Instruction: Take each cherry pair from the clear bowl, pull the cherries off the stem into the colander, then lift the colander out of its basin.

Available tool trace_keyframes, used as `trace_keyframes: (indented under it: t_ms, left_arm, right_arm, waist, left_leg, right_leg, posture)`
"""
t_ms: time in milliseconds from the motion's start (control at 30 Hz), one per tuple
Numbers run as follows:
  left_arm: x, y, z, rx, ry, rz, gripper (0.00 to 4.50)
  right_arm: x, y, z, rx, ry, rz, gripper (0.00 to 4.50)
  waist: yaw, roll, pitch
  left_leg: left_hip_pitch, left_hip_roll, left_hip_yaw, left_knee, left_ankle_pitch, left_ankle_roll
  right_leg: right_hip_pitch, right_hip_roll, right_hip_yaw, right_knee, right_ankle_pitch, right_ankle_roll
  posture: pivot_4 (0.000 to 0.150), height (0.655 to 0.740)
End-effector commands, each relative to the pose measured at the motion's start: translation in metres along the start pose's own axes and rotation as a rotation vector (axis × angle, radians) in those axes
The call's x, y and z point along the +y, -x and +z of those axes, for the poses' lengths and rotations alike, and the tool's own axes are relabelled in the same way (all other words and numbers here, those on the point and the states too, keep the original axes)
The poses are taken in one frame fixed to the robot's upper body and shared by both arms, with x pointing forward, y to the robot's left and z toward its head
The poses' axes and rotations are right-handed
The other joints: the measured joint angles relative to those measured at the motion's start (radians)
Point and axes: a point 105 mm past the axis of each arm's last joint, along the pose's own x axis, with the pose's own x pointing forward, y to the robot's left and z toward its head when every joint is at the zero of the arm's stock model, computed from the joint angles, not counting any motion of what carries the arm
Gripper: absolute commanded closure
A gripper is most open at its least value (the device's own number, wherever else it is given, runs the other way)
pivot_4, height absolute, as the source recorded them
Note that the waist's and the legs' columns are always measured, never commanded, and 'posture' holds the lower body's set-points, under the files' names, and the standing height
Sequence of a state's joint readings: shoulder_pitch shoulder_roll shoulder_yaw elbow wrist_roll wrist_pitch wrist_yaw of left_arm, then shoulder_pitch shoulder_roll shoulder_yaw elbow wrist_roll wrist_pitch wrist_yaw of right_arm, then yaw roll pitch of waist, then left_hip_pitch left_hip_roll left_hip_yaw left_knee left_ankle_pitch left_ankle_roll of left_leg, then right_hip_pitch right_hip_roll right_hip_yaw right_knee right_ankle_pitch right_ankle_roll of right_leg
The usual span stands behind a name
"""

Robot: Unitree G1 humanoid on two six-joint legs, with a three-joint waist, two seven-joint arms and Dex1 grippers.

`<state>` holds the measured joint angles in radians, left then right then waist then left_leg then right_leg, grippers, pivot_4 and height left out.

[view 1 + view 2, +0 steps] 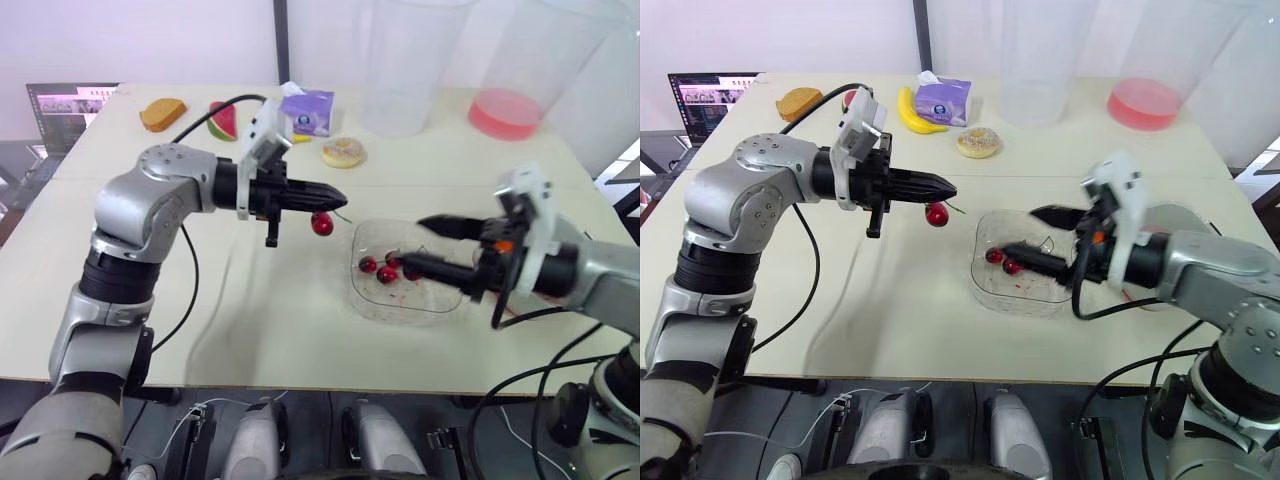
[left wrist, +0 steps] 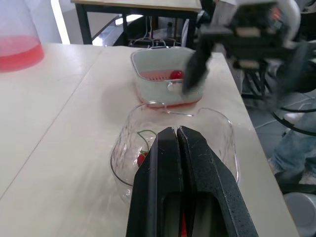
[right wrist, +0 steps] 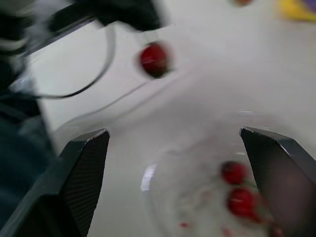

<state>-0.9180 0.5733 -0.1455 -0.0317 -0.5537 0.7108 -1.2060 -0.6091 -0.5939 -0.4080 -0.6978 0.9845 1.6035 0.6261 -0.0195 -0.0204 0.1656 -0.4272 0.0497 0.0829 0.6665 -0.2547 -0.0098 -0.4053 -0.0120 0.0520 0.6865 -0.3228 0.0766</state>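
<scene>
Left tool [image 1: 338, 196] pinched shut on a stem, one cherry [image 1: 321, 224] dangling just left of the clear bowl [image 1: 400, 306] on the desk [image 1: 280, 300]; right tool [image 1: 412, 242] gapes wide over it, four cherries [image 1: 387, 274] showing inside

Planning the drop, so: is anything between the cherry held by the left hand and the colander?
Yes. The open right hand hangs over the clear bowl, directly between the cherry at the left hand and the colander in its basin beyond.
</scene>
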Motion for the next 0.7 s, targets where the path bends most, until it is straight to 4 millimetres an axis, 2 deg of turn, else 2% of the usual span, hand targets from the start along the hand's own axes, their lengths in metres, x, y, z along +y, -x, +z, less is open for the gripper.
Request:
trace_keyframes:
  t_ms: [33, 167, 267, 467, 700]
  left_arm:
    - [-0.003, -0.003, 0.015, -0.024, -0.062, -0.032, 4.5]
    - [-0.004, -0.003, 0.016, -0.029, -0.059, -0.037, 4.5]
    - [-0.004, -0.004, 0.016, -0.031, -0.058, -0.037, 4.5]
    - [-0.003, -0.005, 0.017, -0.036, -0.056, -0.034, 4.5]
    - [-0.003, -0.006, 0.017, -0.04, -0.054, -0.032, 4.5]
  right_arm:
    - [-0.006, -0.029, 0.015, -0.003, 0.015, 0.022, 0.05]
    - [-0.016, -0.051, 0.026, -0.007, 0.035, 0.01, 0.05]
    - [-0.016, -0.062, 0.032, -0.013, 0.055, 0.028, 0.05]
    - [-0.01, -0.073, 0.041, -0.041, 0.073, 0.067, 0.05]
    - [-0.011, -0.078, 0.04, -0.039, 0.078, 0.064, 0.05]
  waist:
    - [-0.003, 0.0, 0.0]
    - [0.001, 0.0, 0.0]
    - [0.003, 0.0, 0.0]
    - [0.002, 0.0, 0.0]
    - [0.002, 0.0, 0.0]
  left_leg:
    - [0.0, 0.0, 0.0, 0.0, 0.0, 0.0]
    - [-0.001, 0.001, 0.0, -0.001, 0.0, 0.0]
    - [-0.003, 0.0, 0.0, 0.0, 0.0, 0.0]
    - [-0.003, 0.0, 0.0, 0.001, 0.0, 0.0]
    - [-0.003, 0.0, 0.0, 0.0, 0.0, 0.0]
  right_leg:
    - [0.0, 0.0, 0.0, 0.0, 0.0, 0.0]
    - [-0.003, 0.001, 0.0, 0.001, 0.0, 0.0]
    - [-0.003, 0.0, 0.0, 0.0, 0.0, 0.0]
    - [-0.003, 0.0, 0.0, 0.0, 0.0, 0.0]
    - [-0.003, 0.0, 0.0, 0.0, 0.0, 0.0]
  posture:
    - [0.15, 0.74]
    - [0.15, 0.74]
    - [0.15, 0.74]
    - [0.15, 0.74]
    - [0.15, 0.74]
